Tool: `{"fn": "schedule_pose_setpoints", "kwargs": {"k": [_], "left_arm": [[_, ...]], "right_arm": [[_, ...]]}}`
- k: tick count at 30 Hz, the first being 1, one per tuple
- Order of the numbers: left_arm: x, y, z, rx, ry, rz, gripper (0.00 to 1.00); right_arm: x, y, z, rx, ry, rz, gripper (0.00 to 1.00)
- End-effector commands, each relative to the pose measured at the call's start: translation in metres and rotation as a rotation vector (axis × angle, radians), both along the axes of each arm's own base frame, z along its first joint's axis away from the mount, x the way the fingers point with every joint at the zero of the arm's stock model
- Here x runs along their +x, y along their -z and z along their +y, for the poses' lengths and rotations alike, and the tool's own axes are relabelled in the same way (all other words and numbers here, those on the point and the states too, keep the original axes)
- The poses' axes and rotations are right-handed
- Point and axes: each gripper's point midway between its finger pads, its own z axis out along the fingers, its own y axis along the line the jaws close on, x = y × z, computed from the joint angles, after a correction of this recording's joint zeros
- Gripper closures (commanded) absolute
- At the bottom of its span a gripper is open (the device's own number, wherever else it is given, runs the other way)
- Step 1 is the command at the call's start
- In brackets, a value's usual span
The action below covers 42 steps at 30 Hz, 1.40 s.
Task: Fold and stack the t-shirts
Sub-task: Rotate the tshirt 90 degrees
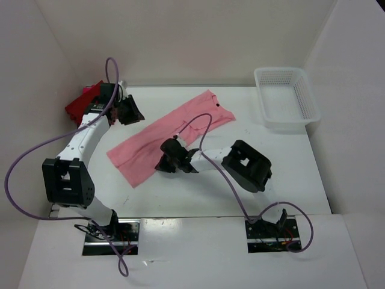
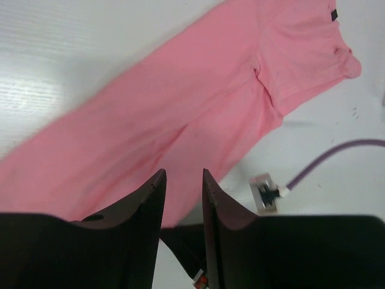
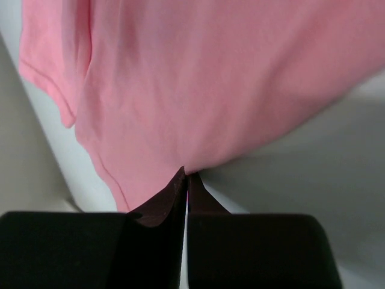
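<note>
White table (image 1: 180, 198) and white walls frame the scene, and a light pink cloth t-shirt (image 1: 180, 123) is spread on the table in a long diagonal strip. The right pincer (image 3: 185, 179) is pressed fully together on that shirt's near edge. Its wrist view shows the dark fingertips (image 3: 171, 194) meeting with the pink hem nipped at their ends, and the rest of the fabric stretching away beyond them. The left pincer (image 2: 183, 176) stands a narrow way apart and holds nothing. In its wrist view the shirt lies below and ahead of the tips, with a small black neck tag (image 2: 334, 13) far ahead and a purple cable (image 2: 337, 153) off to the right. Only the overhead view shows a crumpled heap of dark red and crimson-pink shirts (image 1: 79, 107) just left of the left pincer. It also shows a white plastic mesh basket (image 1: 283, 96) well beyond the right pincer, to its right.
</note>
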Motion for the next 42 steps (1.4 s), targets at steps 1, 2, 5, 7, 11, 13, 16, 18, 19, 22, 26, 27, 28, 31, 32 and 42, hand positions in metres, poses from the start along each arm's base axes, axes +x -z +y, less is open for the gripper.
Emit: {"fn": "schedule_pose_setpoints", "kwargs": {"k": [1, 2, 5, 7, 11, 13, 16, 18, 19, 22, 26, 27, 28, 31, 32, 42], "left_arm": [[0.025, -0.002, -0.016, 0.037, 0.060, -0.065, 0.62], [0.029, 0.008, -0.030, 0.038, 0.089, -0.047, 0.60], [0.044, 0.030, -0.051, 0.053, 0.146, -0.022, 0.52], [0.058, 0.042, -0.071, 0.061, 0.192, -0.021, 0.47], [0.091, 0.065, -0.095, 0.067, 0.231, -0.027, 0.39], [0.107, 0.070, -0.111, 0.063, 0.253, -0.052, 0.35], [0.136, 0.094, -0.133, 0.070, 0.284, -0.058, 0.31], [0.160, 0.080, -0.140, 0.075, 0.296, -0.129, 0.29], [0.165, 0.098, -0.148, 0.077, 0.307, -0.110, 0.27], [0.182, 0.108, -0.160, 0.096, 0.351, -0.138, 0.27], [0.194, 0.134, -0.171, 0.097, 0.363, -0.124, 0.31], [0.206, 0.119, -0.175, 0.083, 0.353, -0.170, 0.32], [0.208, 0.138, -0.176, 0.087, 0.354, -0.143, 0.34], [0.219, 0.138, -0.191, 0.055, 0.367, -0.161, 0.47], [0.221, 0.136, -0.193, 0.047, 0.374, -0.171, 0.51], [0.257, 0.097, -0.177, 0.037, 0.224, -0.305, 1.00]], "right_arm": [[-0.023, -0.005, -0.048, -0.118, -0.043, -0.021, 0.99], [-0.038, 0.013, -0.070, -0.165, -0.057, -0.002, 0.99], [-0.067, 0.020, -0.113, -0.226, -0.092, 0.032, 0.99], [-0.084, 0.018, -0.129, -0.235, -0.109, 0.063, 0.99], [-0.116, 0.021, -0.162, -0.257, -0.153, 0.133, 0.97], [-0.124, 0.016, -0.173, -0.270, -0.144, 0.155, 0.96], [-0.125, 0.001, -0.193, -0.272, -0.096, 0.141, 0.91], [-0.126, -0.008, -0.203, -0.241, -0.089, 0.134, 0.78], [-0.123, -0.012, -0.208, -0.232, -0.074, 0.145, 0.69], [-0.122, -0.029, -0.214, -0.229, -0.073, 0.111, 0.60], [-0.112, -0.042, -0.221, -0.209, -0.056, 0.086, 0.60], [-0.115, -0.045, -0.221, -0.202, -0.063, 0.091, 0.60], [-0.116, -0.045, -0.220, -0.200, -0.077, 0.091, 0.60], [-0.115, -0.052, -0.222, -0.193, -0.068, 0.086, 0.60], [-0.114, -0.054, -0.224, -0.191, -0.054, 0.084, 0.60], [-0.109, -0.059, -0.229, -0.180, -0.020, 0.085, 0.59]]}}
